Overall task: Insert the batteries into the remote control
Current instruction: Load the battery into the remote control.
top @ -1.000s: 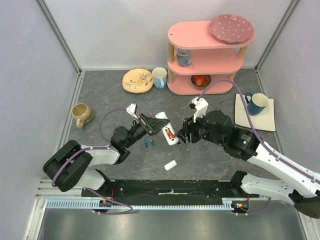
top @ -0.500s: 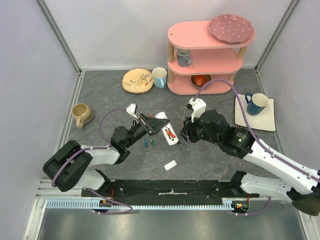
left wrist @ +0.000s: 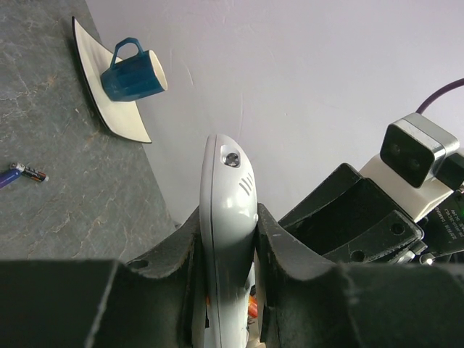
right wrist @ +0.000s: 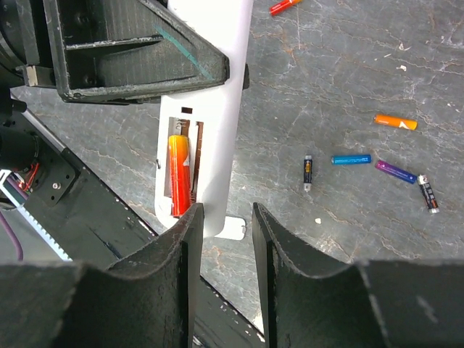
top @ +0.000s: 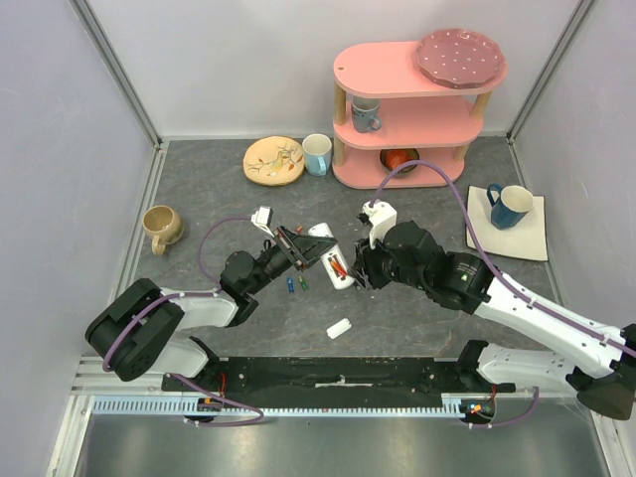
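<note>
Left gripper (left wrist: 226, 225) clamps the slim white plastic remote control (right wrist: 230, 109), one orange-red cylindrical battery (right wrist: 179, 174) seated; right gripper (right wrist: 223, 217) is part shut at the remote's battery end; second slot looks unfilled.

The left arm (top: 189, 308) is wearing glossy white shells between rounded black joint housings. The right arm (top: 537, 318) is showing the same white-and-black build, with a bulkier black section behind its wrist. A purple cable (top: 214, 243) is curving along the left arm, and a second purple cable (top: 437, 169) is arching over the right arm. A white camera block (top: 262, 216) is sitting on each wrist. The left tool (left wrist: 228, 232) is showing matte, grainy black fingers (left wrist: 174, 254), one with a small round hole. Its triangular black frame (right wrist: 138, 43) is bearing a teal streak. The right tool (right wrist: 223, 214) is presenting the same dark, curved fingertips (right wrist: 181, 246). Thin red wires (top: 221, 383) are peeking out at the black base rail (top: 338, 373).
</note>
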{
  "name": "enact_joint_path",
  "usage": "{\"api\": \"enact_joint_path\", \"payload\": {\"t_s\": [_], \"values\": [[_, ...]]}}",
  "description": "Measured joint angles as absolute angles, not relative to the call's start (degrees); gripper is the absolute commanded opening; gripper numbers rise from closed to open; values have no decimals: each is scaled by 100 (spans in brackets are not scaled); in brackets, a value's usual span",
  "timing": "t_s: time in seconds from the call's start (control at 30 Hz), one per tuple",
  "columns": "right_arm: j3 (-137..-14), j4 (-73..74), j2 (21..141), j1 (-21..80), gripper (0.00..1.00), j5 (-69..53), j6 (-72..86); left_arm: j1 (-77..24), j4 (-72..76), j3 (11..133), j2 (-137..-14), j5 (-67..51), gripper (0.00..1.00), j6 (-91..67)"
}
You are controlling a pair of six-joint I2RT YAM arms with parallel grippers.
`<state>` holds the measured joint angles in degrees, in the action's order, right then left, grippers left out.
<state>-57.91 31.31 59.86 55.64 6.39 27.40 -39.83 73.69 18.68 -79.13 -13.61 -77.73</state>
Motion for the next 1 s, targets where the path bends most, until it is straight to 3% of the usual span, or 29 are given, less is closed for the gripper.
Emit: {"api": "enact_joint_path", "payload": {"t_s": [0.67,1.0], "values": [[-5835,3111,6147,5616,42,655,2742,-3962,7338,1822,-7920,-1358,2,-7773],[-5889,3159,6145,5647,52,871,2749,-3964,7349,1800,-7926,-1361,2,-7776]]}}
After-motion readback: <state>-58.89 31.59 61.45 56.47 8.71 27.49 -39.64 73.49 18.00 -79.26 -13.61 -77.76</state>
